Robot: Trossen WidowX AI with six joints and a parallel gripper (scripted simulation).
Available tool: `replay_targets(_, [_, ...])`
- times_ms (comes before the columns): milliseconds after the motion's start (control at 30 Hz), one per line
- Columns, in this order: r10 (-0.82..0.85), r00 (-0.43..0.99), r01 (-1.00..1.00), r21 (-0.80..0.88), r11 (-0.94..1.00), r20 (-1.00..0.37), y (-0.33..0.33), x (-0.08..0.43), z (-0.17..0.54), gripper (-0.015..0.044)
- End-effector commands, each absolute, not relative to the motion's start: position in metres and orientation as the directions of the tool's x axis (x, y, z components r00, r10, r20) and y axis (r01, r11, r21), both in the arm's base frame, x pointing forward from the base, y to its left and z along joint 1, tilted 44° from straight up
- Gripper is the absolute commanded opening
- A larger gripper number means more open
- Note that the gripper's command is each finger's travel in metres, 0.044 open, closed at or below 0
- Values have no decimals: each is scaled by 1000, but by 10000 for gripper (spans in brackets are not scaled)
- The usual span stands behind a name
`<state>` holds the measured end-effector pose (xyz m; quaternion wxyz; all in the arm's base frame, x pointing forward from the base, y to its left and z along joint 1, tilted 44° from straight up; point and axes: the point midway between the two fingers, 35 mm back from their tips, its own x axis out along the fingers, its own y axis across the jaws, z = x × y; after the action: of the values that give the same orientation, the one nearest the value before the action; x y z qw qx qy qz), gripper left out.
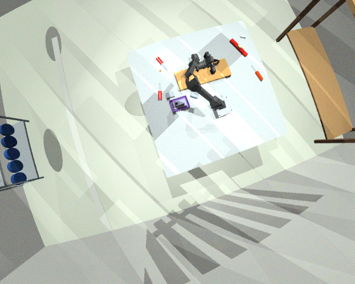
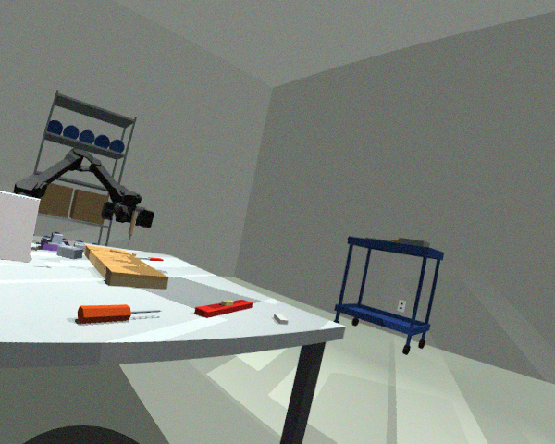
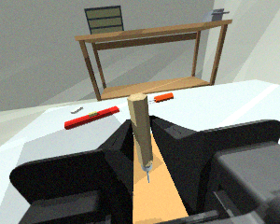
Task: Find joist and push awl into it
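Note:
My gripper (image 1: pixel 215 63) (image 2: pixel 133 215) (image 3: pixel 140 121) is shut on the awl's handle, above the panel. The awl (image 2: pixel 132 223) (image 3: pixel 140 121) has a pale wooden handle and a thin metal tip that points down, nearly upright; the tip hangs clear of the panel in the exterior view. The floor panel (image 1: pixel 225 68) (image 2: pixel 137 277) (image 3: pixel 159 203) is an orange-tan wooden slab. The arm covers part of it in the top view. The purple tray (image 1: pixel 171 105) (image 2: pixel 49 247) holds the dark grey stud finder (image 1: pixel 180 105). The joist is hidden, and no hole can be made out.
A red level (image 1: pixel 238 48) (image 2: pixel 224 308) (image 3: pixel 91 118) and an orange screwdriver (image 1: pixel 259 75) (image 2: pixel 104 313) (image 3: pixel 163 97) lie beyond the panel. Grey blocks (image 1: pixel 170 95) (image 2: pixel 69 252) sit near the tray. Two red-handled tools (image 1: pixel 160 95) (image 1: pixel 160 60) lie left of the panel. A white board (image 2: pixel 10 227) stands by the arm's base.

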<state>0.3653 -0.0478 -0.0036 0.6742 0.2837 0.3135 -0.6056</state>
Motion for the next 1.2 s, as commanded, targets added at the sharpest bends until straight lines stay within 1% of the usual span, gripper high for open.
replay_targets(0, [-654,63,996,8,88,-754,-49,367,-1,0])
replay_targets(1167, [-652,63,996,7,88,-756,-24,365,-27,0])
